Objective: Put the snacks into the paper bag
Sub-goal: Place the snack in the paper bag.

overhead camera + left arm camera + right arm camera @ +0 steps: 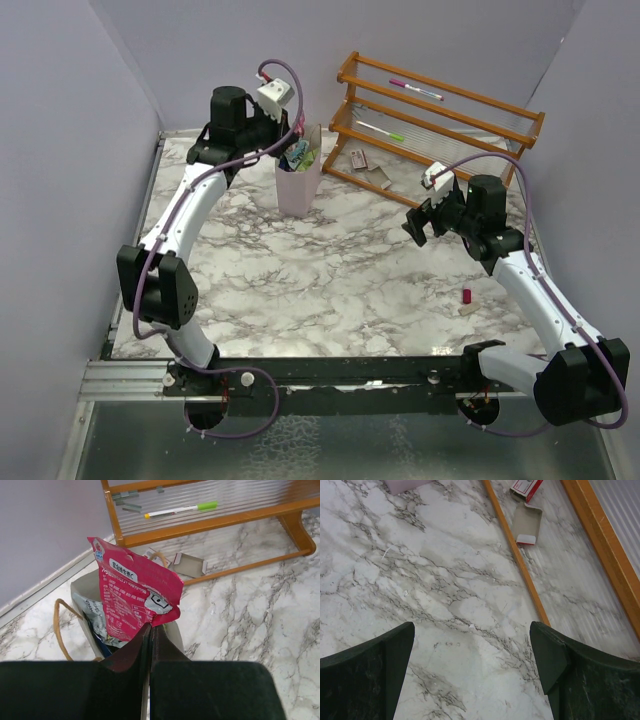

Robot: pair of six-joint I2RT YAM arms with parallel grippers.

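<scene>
The pale pink paper bag (298,190) stands upright at the back of the table with several snack packets (299,153) sticking out of its top. In the left wrist view my left gripper (150,628) is shut on a red snack packet (134,592) and holds it over the bag's open mouth (80,587). A silver-blue packet (95,615) lies inside. My left gripper (288,138) sits just above the bag. My right gripper (422,222) is open and empty above bare marble (470,645), right of the bag.
An orange slatted rack (440,120) stands at the back right with a pink marker (415,90) and a green marker (385,131) on it. Small boxes (368,172) lie under its front. A tiny red stub (466,295) lies at the right.
</scene>
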